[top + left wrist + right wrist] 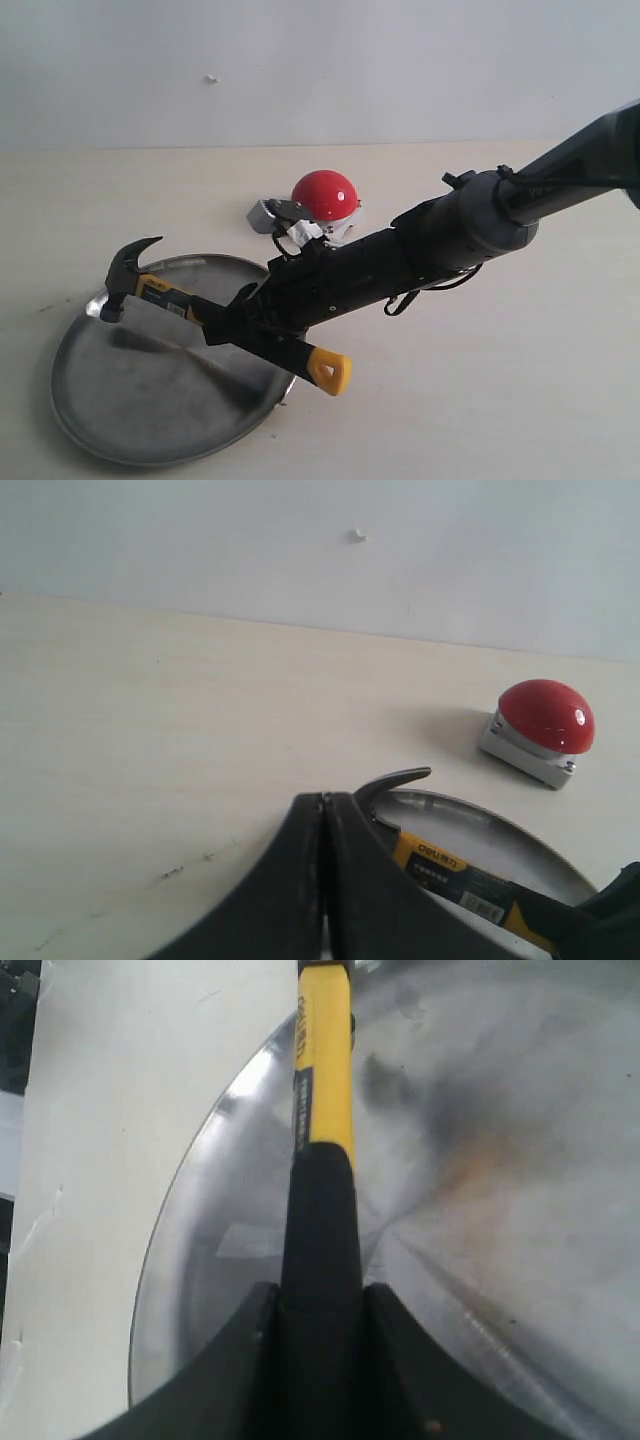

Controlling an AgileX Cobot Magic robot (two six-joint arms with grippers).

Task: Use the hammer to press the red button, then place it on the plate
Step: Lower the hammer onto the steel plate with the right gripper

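My left gripper is pressed together with nothing between its jaws, and it hangs over the bare table just short of the plate's rim.

The plate lies at the left of the table. Over its far-left edge sits the head of the hammer, claw pointing up and back, with a dark shadow on the metal beneath it. I cannot tell whether the striking face touches the rim. From the head, the yellow-and-black handle runs down to the right across the plate.

My right gripper pinches the black grip of that handle, one jaw on each side, about halfway along. The right wrist view shows the shaft clamped snugly between the two pads, with the plate's dull surface below. The yellow looped end sticks out past my jaws, beyond the plate's right rim.

Further right and behind, the button stands on its grey base, well apart from the hammer head. My right arm crosses in front of the base and hides part of it.
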